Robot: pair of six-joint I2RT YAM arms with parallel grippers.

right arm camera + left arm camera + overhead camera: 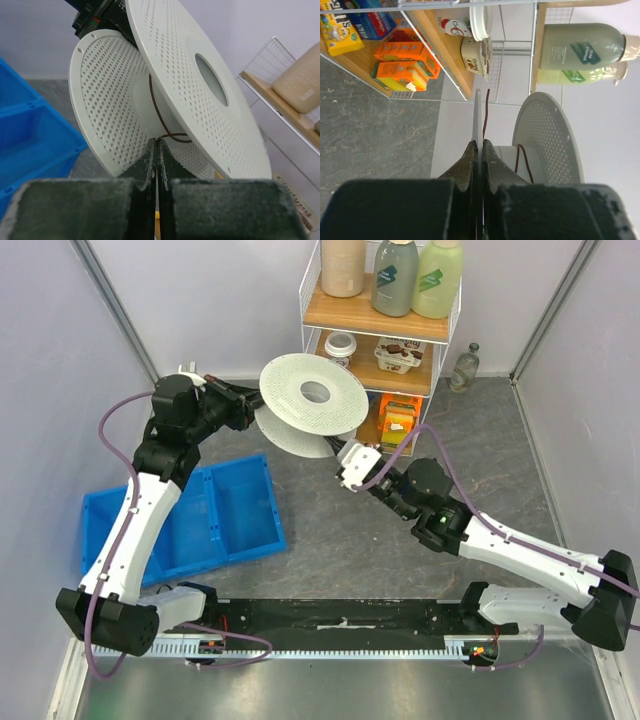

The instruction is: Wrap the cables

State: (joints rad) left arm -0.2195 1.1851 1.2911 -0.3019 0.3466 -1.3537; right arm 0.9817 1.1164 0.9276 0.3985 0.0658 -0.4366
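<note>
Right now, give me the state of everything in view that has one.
left gripper, shut on the spool, at its flange edge.
right gripper, shut on the cable.
spool, tilted, hub nearly bare.
cable, partly wound on the hub.
blue bin, visible compartments empty.

- One cable (pixel 155 102): very thin, dark brownish-black strand; curves over the hub of the white spool (pixel 115 100) between its two discs, centre of the right wrist frame; small bend at lower centre
- Left wrist frame: one straight length (pixel 487 107) rises at centre; another lies on the hub
</note>
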